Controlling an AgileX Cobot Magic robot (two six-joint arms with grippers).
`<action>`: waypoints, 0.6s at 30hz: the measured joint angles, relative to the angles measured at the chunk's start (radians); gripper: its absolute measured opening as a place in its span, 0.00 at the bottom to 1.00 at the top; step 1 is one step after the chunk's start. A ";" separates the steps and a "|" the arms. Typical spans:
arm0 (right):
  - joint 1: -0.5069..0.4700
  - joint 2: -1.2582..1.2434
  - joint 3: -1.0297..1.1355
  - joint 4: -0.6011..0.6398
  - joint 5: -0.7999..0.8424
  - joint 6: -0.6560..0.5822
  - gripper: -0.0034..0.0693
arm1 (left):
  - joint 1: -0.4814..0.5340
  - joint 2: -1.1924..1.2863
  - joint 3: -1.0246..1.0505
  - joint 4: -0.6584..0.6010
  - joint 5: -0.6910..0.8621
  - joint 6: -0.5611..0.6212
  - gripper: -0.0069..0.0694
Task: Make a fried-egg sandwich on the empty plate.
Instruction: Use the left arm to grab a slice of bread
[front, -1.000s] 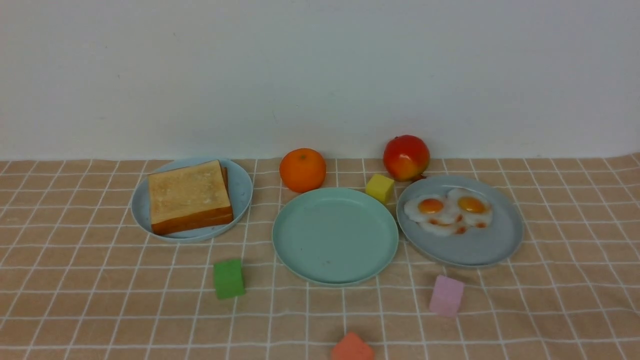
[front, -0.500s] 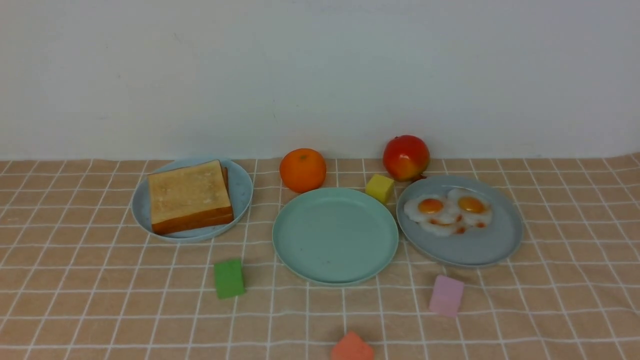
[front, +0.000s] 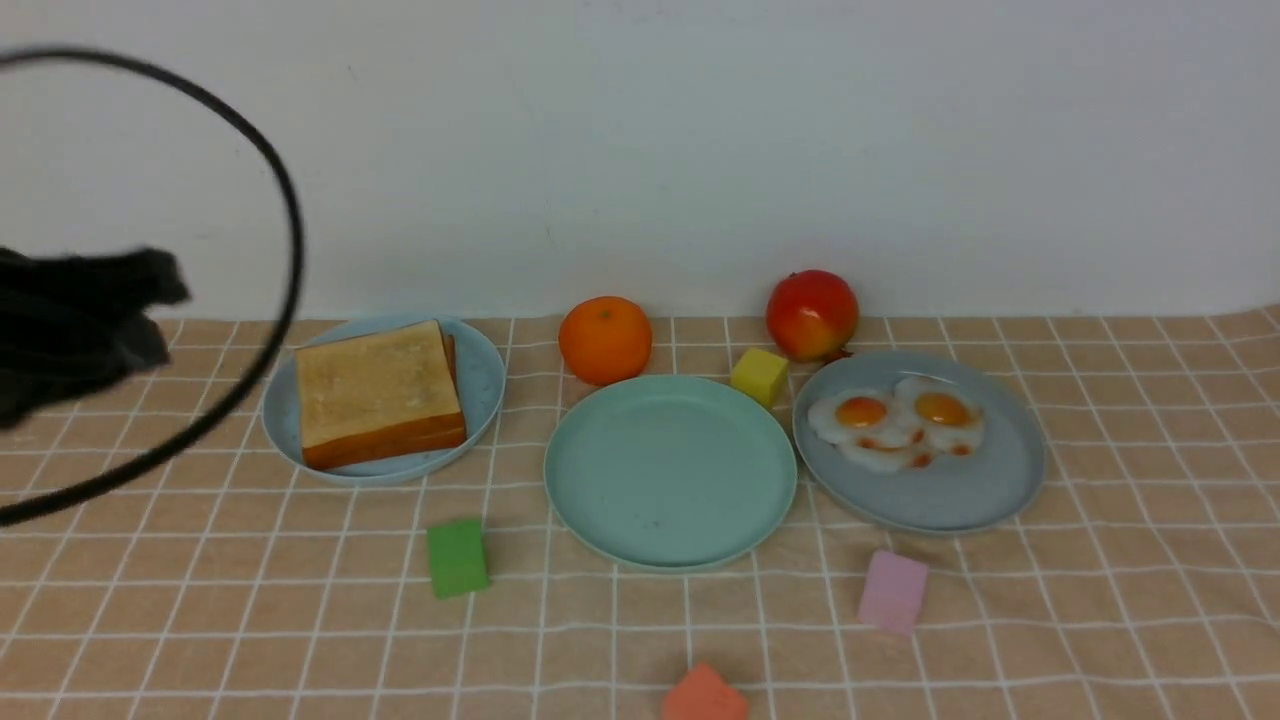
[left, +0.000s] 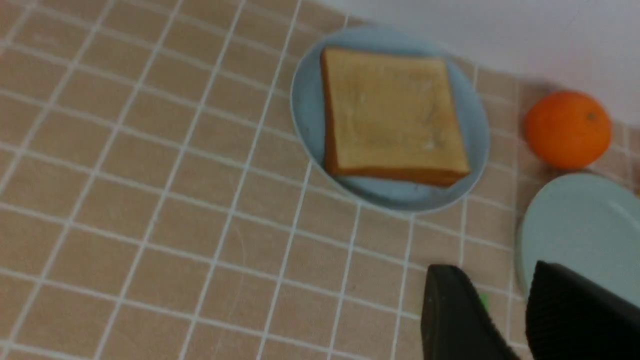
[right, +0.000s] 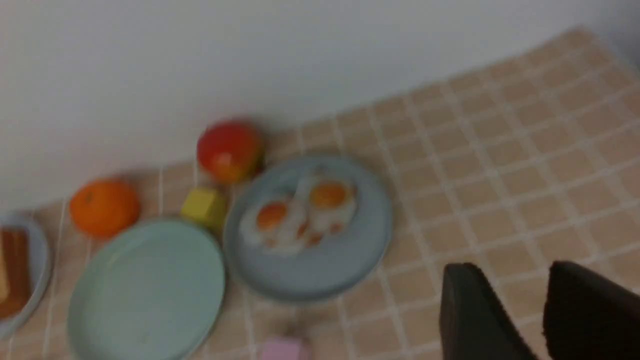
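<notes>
The round teal-green plastic plate (front: 670, 470) sits empty at the centre of the front frame, on the peach-checked, cloth-covered desk (front: 200, 600). Left of it, two thick square toast slices (front: 380, 395) lie stacked on a pale sky-blue plate (front: 487, 385). Right of it, white fried eggs (front: 895, 425) lie on a grey-blue plate (front: 950, 505). The left end effector (left: 492, 267) and the right end effector (right: 510, 267) are both released, fingers parted, grasping nothing.

Plain white wall (front: 700, 150) fills the back, evenly lit; below it a peach cloth (front: 1150, 600) with white grid lines runs edge to edge, slightly rumpled.
</notes>
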 joint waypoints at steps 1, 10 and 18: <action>0.000 0.015 0.001 0.059 0.007 -0.038 0.38 | 0.000 0.048 -0.003 -0.011 -0.001 0.000 0.40; 0.000 0.036 0.066 0.469 -0.010 -0.421 0.38 | 0.075 0.331 -0.173 -0.157 0.083 0.106 0.40; 0.000 0.036 0.087 0.623 -0.016 -0.585 0.38 | 0.163 0.602 -0.414 -0.392 0.154 0.392 0.47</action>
